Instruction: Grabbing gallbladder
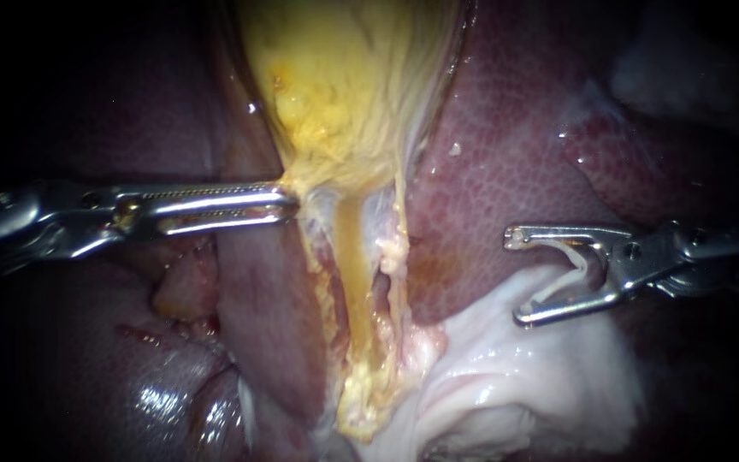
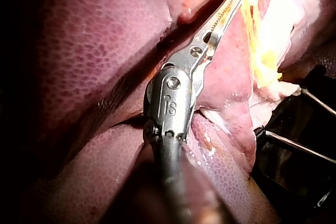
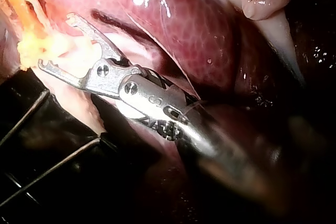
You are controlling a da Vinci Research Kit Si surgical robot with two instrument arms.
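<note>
Gallbladder [image 1: 344,94] yellow, glistening, tapering downward, left instrument [image 1: 288,204] gripping its lower edge

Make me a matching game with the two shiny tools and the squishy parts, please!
Things:
1. left instrument
2. right instrument
3. gallbladder
4. liver

Descriptions:
A. yellow
B. jaws wide open
C. dark red and speckled
D. tip at the gallbladder's edge

Pairs: 1-D, 2-B, 3-A, 4-C

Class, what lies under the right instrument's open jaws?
Under the right instrument you can see pale white tissue and the edge of the dark red liver. Whatever lies beneath that tissue is hidden.
</note>
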